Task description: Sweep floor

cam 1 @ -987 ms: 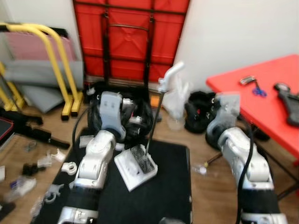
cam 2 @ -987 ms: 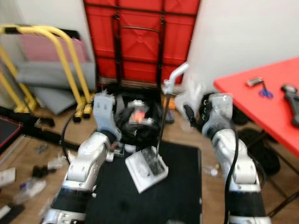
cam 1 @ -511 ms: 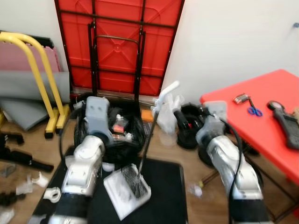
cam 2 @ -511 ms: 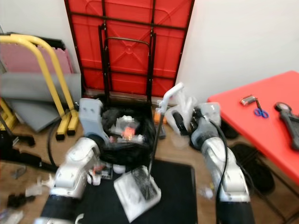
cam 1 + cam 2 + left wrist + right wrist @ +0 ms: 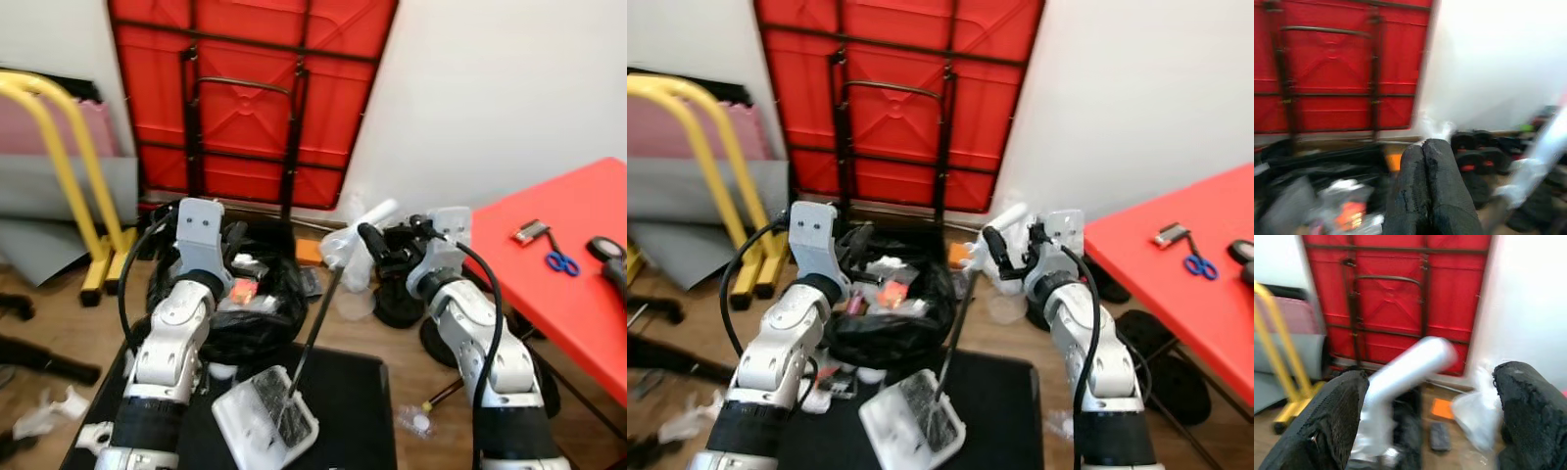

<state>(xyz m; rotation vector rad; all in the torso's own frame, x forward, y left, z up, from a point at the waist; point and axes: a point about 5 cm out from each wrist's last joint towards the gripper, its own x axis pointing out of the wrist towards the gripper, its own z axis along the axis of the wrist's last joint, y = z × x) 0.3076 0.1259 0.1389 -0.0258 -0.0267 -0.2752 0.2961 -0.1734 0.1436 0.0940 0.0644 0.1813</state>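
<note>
We judge the step in hand to be the pick-up of the sweeping tool, with no sweeping yet begun. The tool is a long-handled dustpan (image 5: 266,423), its white pan resting on the black floor mat (image 5: 343,411) in front of us and its thin dark shaft (image 5: 315,333) rising at a slant to a white grip (image 5: 359,229) at the top.

Our right gripper (image 5: 384,247) is raised level with that grip. In the right wrist view its two black fingers (image 5: 1334,416) stand wide apart and the white grip (image 5: 1403,369) lies between them, blurred; we cannot tell whether either finger touches it, and nothing is held.

Our left gripper (image 5: 1430,188) is raised above the black bag of rubbish (image 5: 250,299). In the left wrist view its fingers are pressed together with nothing between them.

Behind the dustpan a folded red table (image 5: 250,88) leans on the wall; a second red table (image 5: 563,264) stands to our right with scissors (image 5: 560,259) on it.

The next move, as we judge it, calls for the right fingers to close squarely around the white grip, since the shaft stands free and a glancing contact could tip it over.
</note>
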